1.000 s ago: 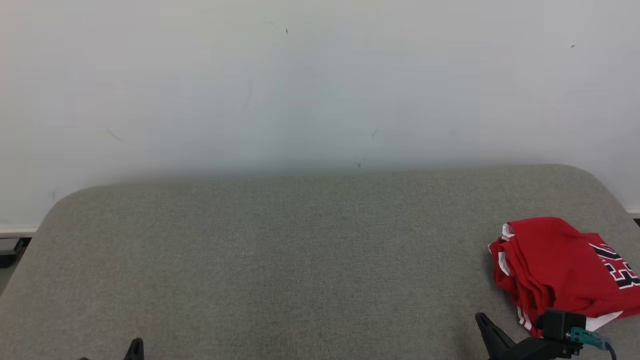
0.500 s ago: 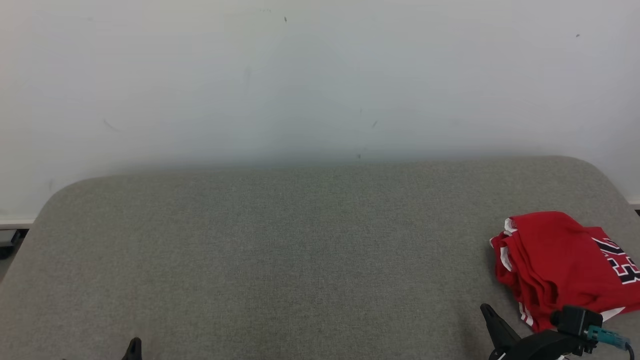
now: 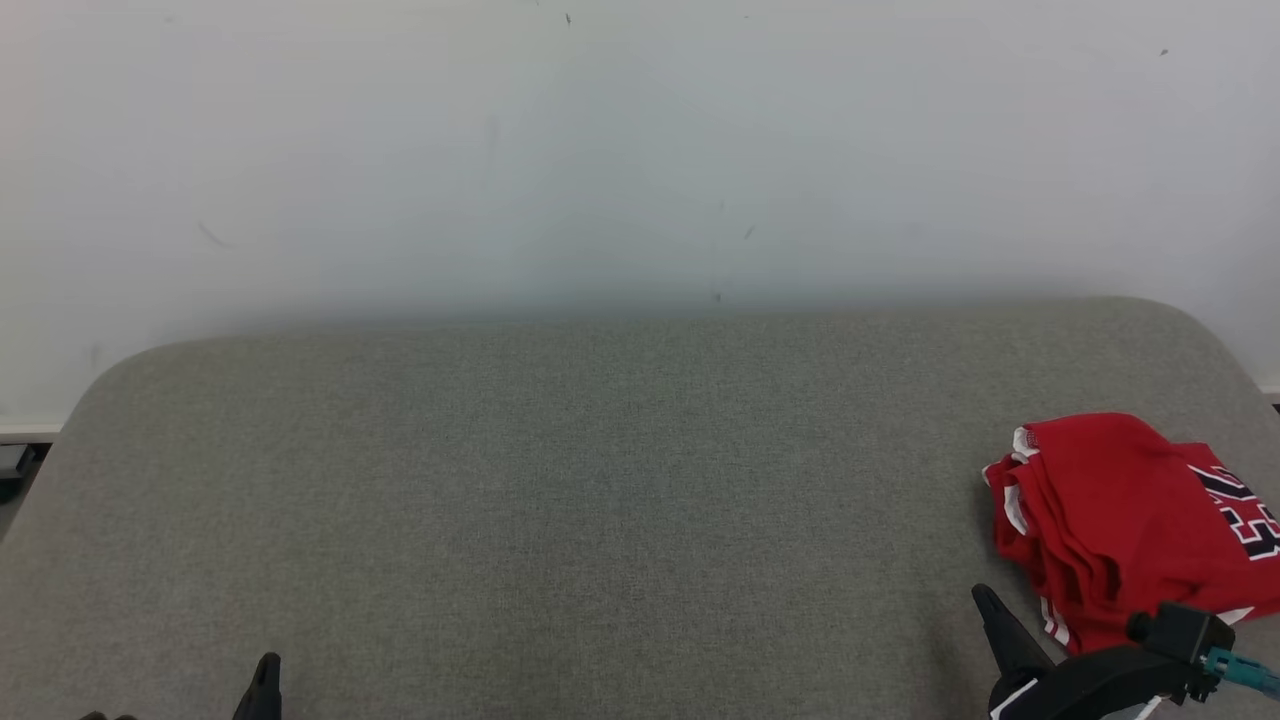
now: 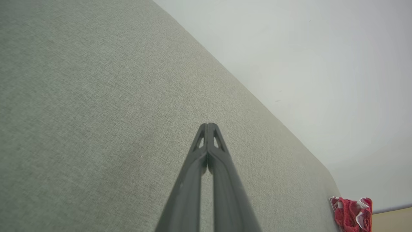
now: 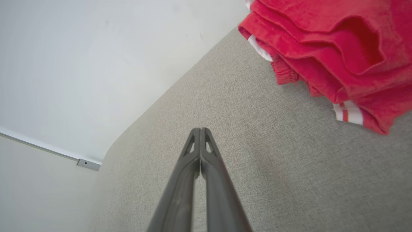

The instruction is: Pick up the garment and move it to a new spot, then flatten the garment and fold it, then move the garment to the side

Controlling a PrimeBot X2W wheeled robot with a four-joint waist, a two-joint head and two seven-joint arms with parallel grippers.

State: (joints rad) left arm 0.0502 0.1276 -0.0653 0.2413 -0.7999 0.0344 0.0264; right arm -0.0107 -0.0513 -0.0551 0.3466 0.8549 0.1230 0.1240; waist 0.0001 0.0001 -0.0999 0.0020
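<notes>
Up top, the pale wall (image 3: 640, 150) takes the twelve o'clock half of the head view, and below it the grey fabric worktop (image 3: 600, 500) spreads wide, far corners rounded. Over at four o'clock, there's the red garment (image 3: 1110, 520), folded into a thick bundle (white trim along the edges, a black-and-white number on its top face), lying on the worktop close to the right edge. At five o'clock the right gripper (image 3: 985, 600) pokes up just beside the garment's near-left corner, apart from it, fingers pressed tip to tip and holding no cloth. At seven o'clock sits the left gripper (image 3: 268, 665), well apart from the garment, fingers likewise pinched together over the fabric.
</notes>
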